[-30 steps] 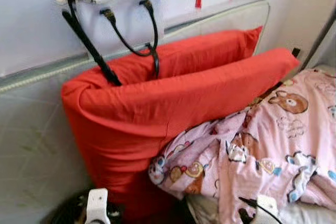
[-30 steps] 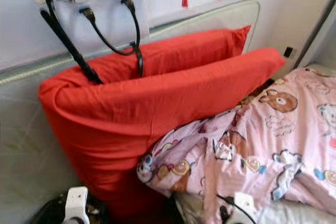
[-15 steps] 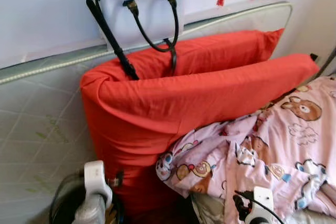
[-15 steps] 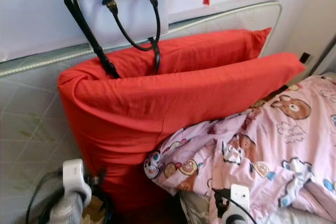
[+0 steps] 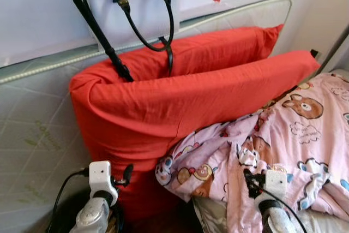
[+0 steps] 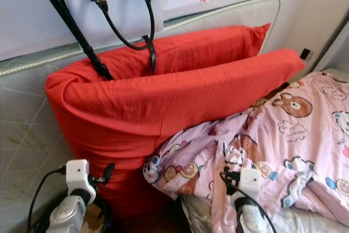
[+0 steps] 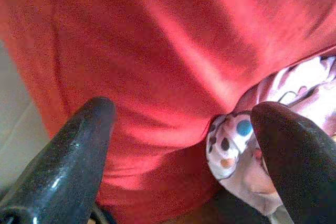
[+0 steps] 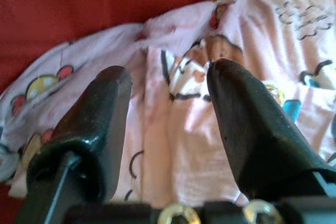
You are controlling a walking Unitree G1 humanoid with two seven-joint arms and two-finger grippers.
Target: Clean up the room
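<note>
Both arms are raised further into view than a moment ago, the left gripper (image 7: 178, 129) spread before the red pillow (image 5: 180, 102), the right gripper (image 8: 168, 108) spread over the crumpled pink quilt (image 5: 283, 135) beside it, so a grasp seems prepared.

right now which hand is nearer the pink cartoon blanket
Right. The right hand hangs open just above the pink cartoon blanket, pointing forward over its folds. The left hand, also open, faces the red pillow, with the blanket's corner off to its side.
</note>
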